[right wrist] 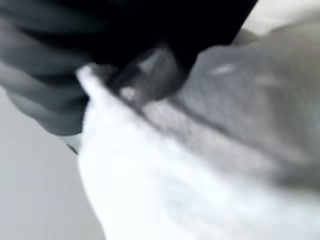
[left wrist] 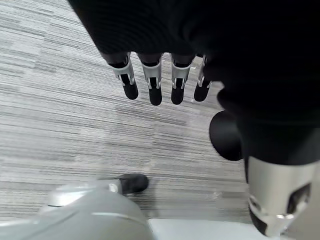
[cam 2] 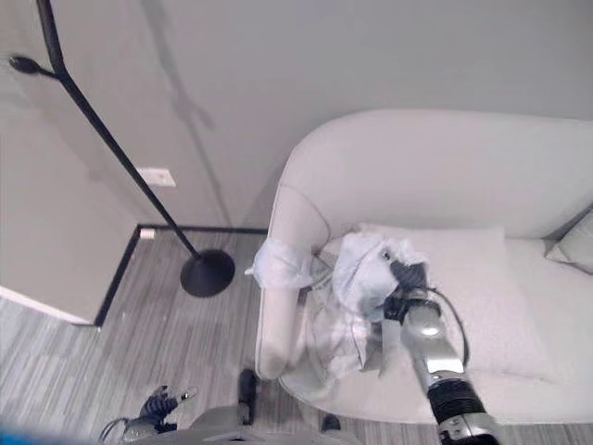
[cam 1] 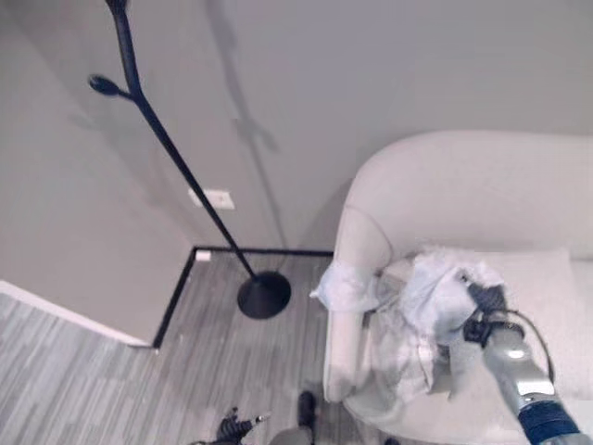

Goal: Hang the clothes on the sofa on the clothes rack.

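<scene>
Right hand (cam 2: 408, 278) reaches over the sofa (cam 2: 482, 176), fingers buried in white clothes (cam 2: 357, 269), grip unreadable; left hand (left wrist: 165, 65) hangs open.

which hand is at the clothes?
The right hand, dug into the white clothes on the sofa. The left hand hangs over the floor, fingers straight.

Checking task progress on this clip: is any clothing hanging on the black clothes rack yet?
No. The clothes rack stands bare by the wall, while the white clothes lie on the sofa.
</scene>
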### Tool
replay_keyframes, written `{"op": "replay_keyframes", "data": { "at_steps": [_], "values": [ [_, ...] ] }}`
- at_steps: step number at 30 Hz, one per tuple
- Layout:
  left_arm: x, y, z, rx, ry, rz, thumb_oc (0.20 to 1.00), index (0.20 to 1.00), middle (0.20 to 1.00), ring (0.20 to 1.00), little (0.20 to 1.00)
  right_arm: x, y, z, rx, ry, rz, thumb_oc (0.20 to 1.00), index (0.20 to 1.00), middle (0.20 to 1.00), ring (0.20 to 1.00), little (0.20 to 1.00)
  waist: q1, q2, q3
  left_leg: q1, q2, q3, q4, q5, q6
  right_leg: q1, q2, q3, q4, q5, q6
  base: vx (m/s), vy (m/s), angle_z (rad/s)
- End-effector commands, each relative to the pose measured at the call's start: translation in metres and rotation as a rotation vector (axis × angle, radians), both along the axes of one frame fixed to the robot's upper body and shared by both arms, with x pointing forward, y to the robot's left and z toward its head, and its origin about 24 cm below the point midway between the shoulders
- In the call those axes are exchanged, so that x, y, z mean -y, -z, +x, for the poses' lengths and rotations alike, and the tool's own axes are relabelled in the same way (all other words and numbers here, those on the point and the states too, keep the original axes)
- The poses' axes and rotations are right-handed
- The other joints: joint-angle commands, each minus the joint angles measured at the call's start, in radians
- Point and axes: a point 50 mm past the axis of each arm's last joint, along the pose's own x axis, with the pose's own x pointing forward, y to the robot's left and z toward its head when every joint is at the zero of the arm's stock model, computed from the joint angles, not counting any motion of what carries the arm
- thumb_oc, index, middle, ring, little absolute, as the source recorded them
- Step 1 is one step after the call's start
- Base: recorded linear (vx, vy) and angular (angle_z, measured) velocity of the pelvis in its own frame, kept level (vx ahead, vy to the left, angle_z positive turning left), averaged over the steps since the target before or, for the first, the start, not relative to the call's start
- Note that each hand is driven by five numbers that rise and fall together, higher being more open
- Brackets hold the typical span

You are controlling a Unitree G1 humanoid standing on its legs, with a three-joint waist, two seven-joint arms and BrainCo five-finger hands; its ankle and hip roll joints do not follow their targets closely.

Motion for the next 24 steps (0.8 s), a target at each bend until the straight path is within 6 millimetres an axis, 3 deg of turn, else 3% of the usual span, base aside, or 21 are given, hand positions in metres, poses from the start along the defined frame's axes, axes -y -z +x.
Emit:
{"op": "replay_keyframes", "data": {
  "at_steps": [1, 2, 6, 8, 11, 12, 14, 15, 20, 21, 22, 23, 24],
  "values": [
    [0.0, 0.0, 0.01, 0.002, 0.004, -0.011, 1.0, 1.0, 1.0, 1.0, 1.0, 0.007, -0.053, 0.009, 0.234, -0.007, -0.105, 0.2, 0.2, 0.2, 0.2, 0.2, 0.018, -0.007, -0.045, -0.032, 0.063, -0.031, 0.008, -0.019, -0.047, -0.053, -0.036, 0.004, 0.022, 0.014, 0.045, 0.0, 0.0, 0.0],
    [0.0, 0.0, 0.01, 0.002, 0.004, -0.012, 1.0, 1.0, 1.0, 1.0, 1.0, 0.007, -0.053, 0.009, 0.234, -0.006, -0.105, 0.2, 0.2, 0.2, 0.2, 0.2, 0.018, -0.007, -0.044, -0.031, 0.063, -0.031, 0.008, -0.019, -0.047, -0.052, -0.036, 0.004, 0.022, 0.014, 0.045, 0.0, 0.0, 0.0],
    [0.0, -0.004, 0.018, 0.053, -0.022, 0.004, 1.0, 1.0, 1.0, 1.0, 1.0, 0.014, -0.088, 0.012, 0.347, 0.004, -0.197, 0.2, 0.2, 0.2, 0.2, 0.2, 0.025, -0.016, -0.072, -0.018, 0.069, -0.033, 0.008, -0.021, -0.054, -0.031, -0.032, -0.003, 0.024, 0.007, 0.042, 0.0, -0.008, -0.02],
    [-0.001, -0.012, 0.034, 0.137, -0.009, 0.04, 1.0, 1.0, 1.0, 1.0, 1.0, 0.014, -0.115, 0.015, 0.44, 0.0, -0.244, 0.2, 0.2, 0.2, 0.2, 0.2, 0.031, -0.025, -0.087, -0.012, 0.07, -0.037, 0.008, -0.02, -0.058, -0.021, -0.028, -0.007, 0.024, 0.003, 0.04, 0.0, 0.0, 0.0],
    [0.0, -0.015, 0.039, 0.162, -0.006, 0.051, 1.0, 1.0, 1.0, 1.0, 1.0, 0.011, -0.126, 0.016, 0.478, -0.009, -0.26, 0.2, 0.2, 0.2, 0.2, 0.2, 0.031, -0.027, -0.091, -0.008, 0.07, -0.038, 0.008, -0.02, -0.059, -0.016, -0.027, -0.009, 0.025, 0.001, 0.039, -0.01, -0.012, 0.03],
    [0.001, -0.028, 0.06, 0.258, 0.05, 0.131, 1.0, 1.0, 1.0, 1.0, 1.0, 0.007, -0.146, 0.019, 0.557, -0.016, -0.274, 0.2, 0.2, 0.2, 0.2, 0.2, 0.035, -0.035, -0.099, -0.002, 0.073, -0.041, 0.008, -0.02, -0.063, -0.009, -0.025, -0.011, 0.028, -0.003, 0.038, 0.0, 0.0, 0.0],
    [0.003, -0.033, 0.067, 0.296, 0.061, 0.149, 1.0, 1.0, 1.0, 1.0, 1.0, 0.004, -0.155, 0.02, 0.585, -0.023, -0.28, 0.2, 0.2, 0.2, 0.2, 0.2, 0.034, -0.037, -0.106, 0.001, 0.074, -0.041, 0.008, -0.02, -0.063, -0.005, -0.024, -0.013, 0.027, -0.003, 0.038, 0.0, -0.011, 0.02],
    [0.003, -0.045, 0.082, 0.375, 0.073, 0.223, 1.0, 1.0, 1.0, 1.0, 1.0, -0.006, -0.172, 0.022, 0.656, -0.048, -0.278, 0.2, 0.2, 0.2, 0.2, 0.2, 0.036, -0.046, -0.113, 0.005, 0.076, -0.042, 0.008, -0.02, -0.066, -0.001, -0.021, -0.015, 0.026, -0.004, 0.037, 0.01, -0.023, 0.05],
    [0.006, -0.058, 0.104, 0.438, 0.121, 0.361, 1.0, 1.0, 1.0, 1.0, 1.0, -0.027, -0.195, 0.028, 0.748, -0.117, -0.259, 0.2, 0.2, 0.2, 0.2, 0.2, 0.028, -0.057, -0.124, 0.01, 0.08, -0.04, 0.008, -0.02, -0.071, 0.004, -0.019, -0.011, 0.026, -0.005, 0.037, 0.0, 0.0, 0.0],
    [0.017, -0.079, 0.134, 0.576, 0.158, 0.413, 1.0, 1.0, 1.0, 1.0, 1.0, -0.043, -0.219, 0.036, 0.807, -0.186, -0.257, 0.2, 0.2, 0.2, 0.2, 0.2, 0.025, -0.066, -0.131, 0.015, 0.083, -0.037, 0.008, -0.02, -0.074, 0.006, -0.019, -0.01, 0.027, -0.004, 0.037, 0.0, 0.0, 0.0],
    [0.017, -0.079, 0.134, 0.577, 0.156, 0.413, 1.0, 1.0, 1.0, 1.0, 1.0, -0.044, -0.219, 0.036, 0.808, -0.188, -0.257, 0.2, 0.2, 0.2, 0.2, 0.2, 0.023, -0.065, -0.131, 0.015, 0.083, -0.037, 0.008, -0.02, -0.074, 0.005, -0.019, -0.01, 0.028, -0.004, 0.037, 0.0, -0.002, -0.06],
    [0.024, -0.091, 0.147, 0.654, 0.164, 0.428, 1.0, 1.0, 1.0, 1.0, 1.0, -0.05, -0.23, 0.041, 0.819, -0.21, -0.247, 0.2, 0.2, 0.2, 0.2, 0.2, 0.022, -0.071, -0.138, 0.017, 0.086, -0.034, 0.008, -0.019, -0.076, 0.005, -0.019, -0.009, 0.027, -0.002, 0.037, 0.0, 0.0, 0.0],
    [0.033, -0.109, 0.165, 0.755, 0.192, 0.483, 1.0, 1.0, 1.0, 1.0, 1.0, -0.069, -0.255, 0.049, 0.856, -0.281, -0.264, 0.2, 0.2, 0.2, 0.2, 0.2, 0.012, -0.074, -0.144, 0.022, 0.09, -0.03, 0.008, -0.02, -0.078, 0.005, -0.017, -0.004, 0.028, -0.001, 0.037, 0.0, 0.013, -0.05]
  ]
}}
